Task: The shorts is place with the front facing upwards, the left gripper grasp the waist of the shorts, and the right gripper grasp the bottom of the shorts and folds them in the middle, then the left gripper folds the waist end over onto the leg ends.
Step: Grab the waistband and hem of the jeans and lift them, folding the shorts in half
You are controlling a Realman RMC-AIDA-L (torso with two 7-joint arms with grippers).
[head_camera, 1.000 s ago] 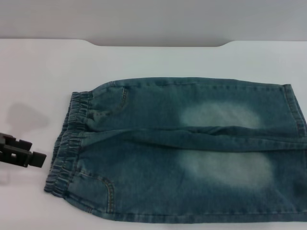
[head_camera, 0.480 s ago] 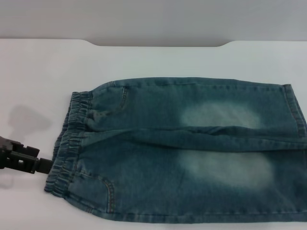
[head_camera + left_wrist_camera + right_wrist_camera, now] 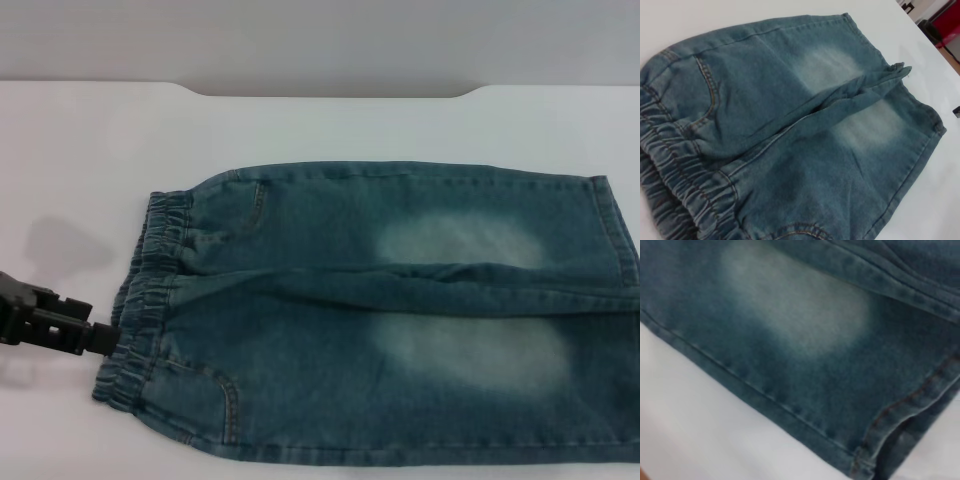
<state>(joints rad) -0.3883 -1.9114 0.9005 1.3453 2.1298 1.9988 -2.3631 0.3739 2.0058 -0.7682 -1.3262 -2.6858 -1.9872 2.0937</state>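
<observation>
The shorts [image 3: 380, 310] lie flat on the white table, blue-green denim with two pale faded patches. Their gathered waist [image 3: 150, 290] is at the left and the bottom of the shorts [image 3: 622, 240] at the right, partly cut off by the frame. The left gripper [image 3: 100, 340] is above the table at the left, its tip over the near part of the waistband. The left wrist view looks along the shorts [image 3: 790, 125] from just over the waistband [image 3: 675, 170]. In the right wrist view, denim [image 3: 805, 325] with a stitched hem [image 3: 910, 405] shows close up. The right gripper is out of view.
Bare white table [image 3: 80, 150] surrounds the shorts on the left and far side. The table's far edge [image 3: 330, 92] has a shallow recess. Beyond the table's corner, red and dark objects [image 3: 945, 25] stand off the work surface.
The left gripper has moved to the right above the table, from just beside the shorts to over the waistband's edge. The shorts have not moved.
</observation>
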